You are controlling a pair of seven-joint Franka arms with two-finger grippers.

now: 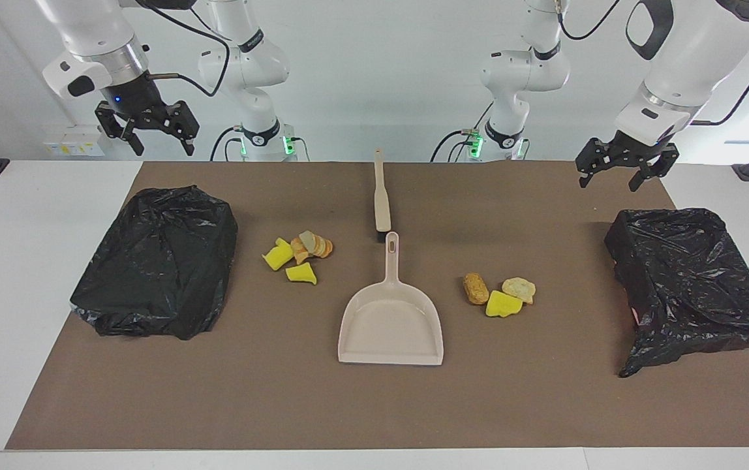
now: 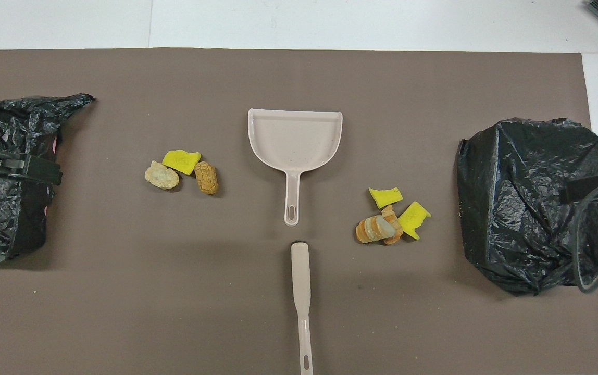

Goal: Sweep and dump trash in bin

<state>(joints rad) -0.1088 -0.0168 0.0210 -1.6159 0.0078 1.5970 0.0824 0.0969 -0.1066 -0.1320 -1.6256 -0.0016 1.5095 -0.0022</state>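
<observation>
Jaws of both grippers stand released, holding nothing. Left gripper [image 1: 627, 171] hangs over the edge of the bin [image 1: 694, 281] at its arm's end of the table; right gripper [image 1: 146, 127] hangs above the other bin [image 1: 159, 261] at its end. Both arms wait. Trash lies in two piles on the brown mat [image 1: 374, 405]: one pile [image 1: 299, 254] toward the right arm's end, another pile [image 1: 498, 294] toward the left arm's. Between them lies the dustpan [image 1: 391, 326], its handle pointing at the robots. The brush [image 1: 381, 192] lies just nearer the robots, in line with that handle.
</observation>
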